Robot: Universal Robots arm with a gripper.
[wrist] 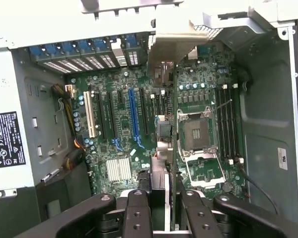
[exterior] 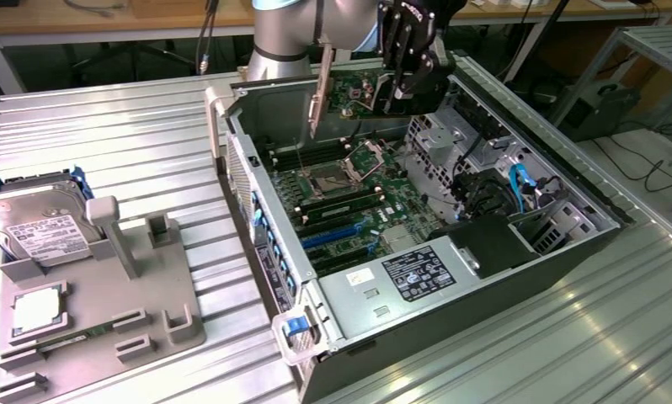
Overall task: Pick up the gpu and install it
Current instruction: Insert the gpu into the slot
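1. The hand [exterior: 402, 93] is pinched narrow on the gpu [exterior: 353, 94], gripping it across its thickness at the end away from the bracket. They sit in the upper middle of the exterior view, above the open case [exterior: 365, 290].
2. The card hangs on edge with its pale bracket [exterior: 322, 88] toward the exterior view's left, and it looks clear of the motherboard [exterior: 398, 206].
3. My guess on handling: light and stiff, but fragile, since it's a thin board with exposed parts.
4. Best hold is probably the bare board edges or the bracket, never the chips. Twisting could likely crack it.
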